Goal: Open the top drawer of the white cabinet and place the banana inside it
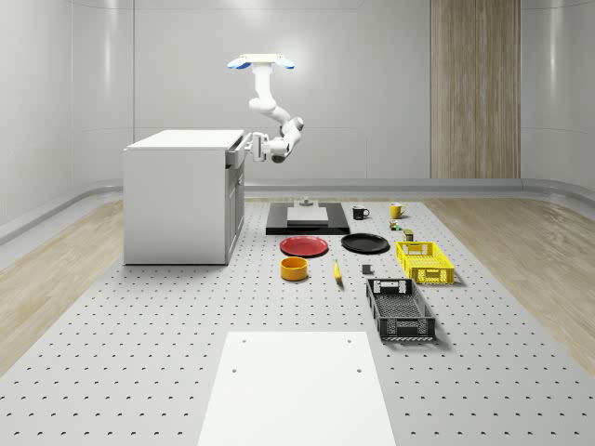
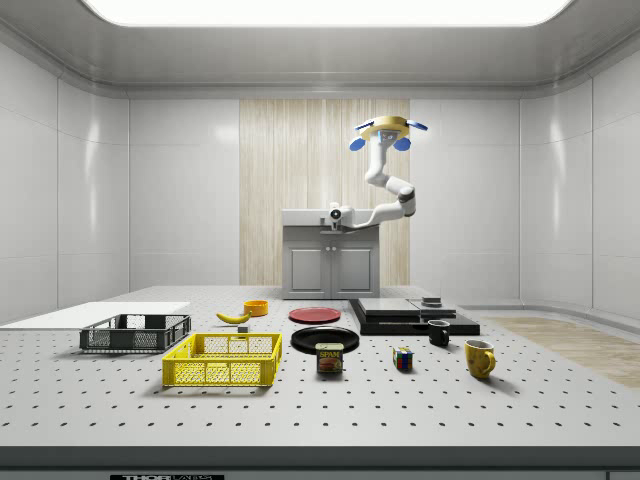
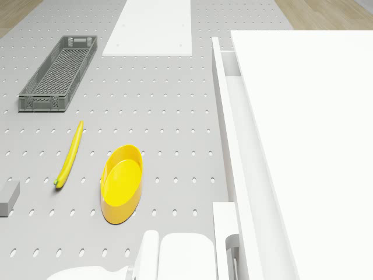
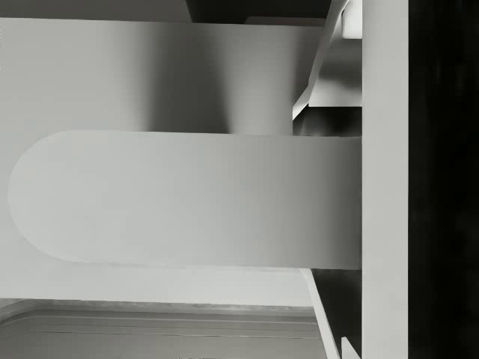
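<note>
Drawer (image 3: 228,93) of the white cabinet (image 1: 178,195) looks pulled out a little in drone view; I read the step as mid-pull. Drone (image 1: 261,63) hovers just off the cabinet's front, above the table (image 1: 139,372), arm reaching in w/ gripper (image 1: 249,145) at the top-drawer front.

Risk: fingers slipping off the handle (image 4: 187,198) if the drone drifts sideways while I pull; an off-axis tug could jam the drawer or drag the drone into the cabinet edge. Drawer prob. not open far enough for a long fruit yet.

Gripper: at the drawer front, handle right up against wrist cam. Can't tell how wide the jaws stand or whether they have it.

Banana (image 3: 69,154) lies on table beside the yellow bowl (image 3: 122,182), well apart from gripper, untouched.
</note>
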